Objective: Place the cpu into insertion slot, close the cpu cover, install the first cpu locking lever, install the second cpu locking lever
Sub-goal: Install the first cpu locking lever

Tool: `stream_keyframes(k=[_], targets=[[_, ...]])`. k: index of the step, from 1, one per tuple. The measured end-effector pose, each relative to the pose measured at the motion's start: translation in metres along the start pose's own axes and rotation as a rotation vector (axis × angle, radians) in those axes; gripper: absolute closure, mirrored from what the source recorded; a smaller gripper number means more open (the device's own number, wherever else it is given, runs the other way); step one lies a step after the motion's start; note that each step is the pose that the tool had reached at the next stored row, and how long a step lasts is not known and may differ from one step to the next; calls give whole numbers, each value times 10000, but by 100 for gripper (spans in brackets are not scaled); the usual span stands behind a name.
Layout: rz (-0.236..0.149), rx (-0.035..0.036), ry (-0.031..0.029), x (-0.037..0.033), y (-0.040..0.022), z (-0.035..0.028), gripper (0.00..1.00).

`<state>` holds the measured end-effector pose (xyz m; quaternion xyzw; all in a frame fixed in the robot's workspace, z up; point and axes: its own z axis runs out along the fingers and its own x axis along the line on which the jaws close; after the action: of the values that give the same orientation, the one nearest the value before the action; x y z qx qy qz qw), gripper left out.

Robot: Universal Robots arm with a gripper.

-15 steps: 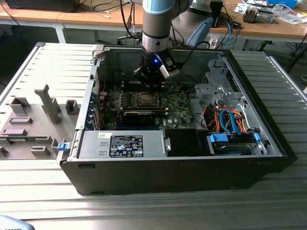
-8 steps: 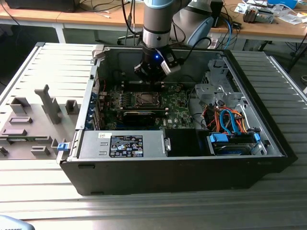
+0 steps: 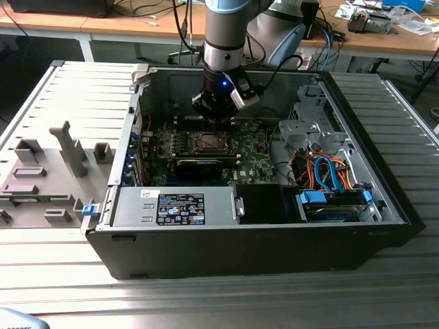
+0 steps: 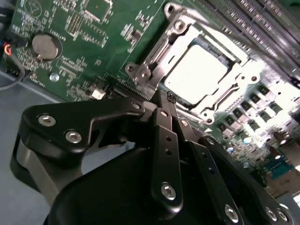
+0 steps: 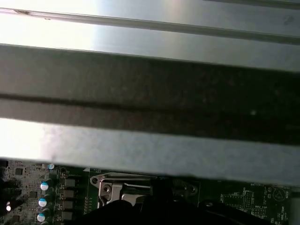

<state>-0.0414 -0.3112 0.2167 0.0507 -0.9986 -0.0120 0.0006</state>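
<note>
In the exterior view my gripper hangs inside the open computer case, just above the back edge of the insertion slot on the green motherboard. In the second wrist view the cpu lies flat in the slot, and its bright silver top shows through the opening of the cpu cover. The cover lies down around the chip. My gripper is shut with nothing between its black fingers, and the tips sit close to the near corner of the socket frame. The first wrist view shows a strip of that metal frame under the case wall.
Long black memory slots run beside the socket, and a coin battery sits on the board. The case holds a power supply, a drive cage and coloured cables. A grey fixture stands outside on the exterior view's left.
</note>
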Motion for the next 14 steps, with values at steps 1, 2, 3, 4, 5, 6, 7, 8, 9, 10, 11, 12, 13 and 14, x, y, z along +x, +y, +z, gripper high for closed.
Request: stream_keyframes(k=[1,2,3,4,5,6,7,8,9,10,11,12,13,14], targets=[[0,1,0,2,-16,-1,89],[0,1,0,3,-32,-1,89],[0,1,0,6,-59,-2,89],[-1,0,0,7,-72,-2,89],[-1,0,0,8,-86,-2,89],[-1,1,0,10,-99,-2,89],[0,1,0,11,-109,-3,89],[0,1,0,12,-118,-3,89],[0,1,0,13,-122,-3,89],[1,1,0,13,-128,-3,89],[1,5,0,13,-129,-3,89],[2,7,1,13,-129,-3,89],[1,10,2,13,-130,-4,89],[0,10,1,13,-130,-4,89]])
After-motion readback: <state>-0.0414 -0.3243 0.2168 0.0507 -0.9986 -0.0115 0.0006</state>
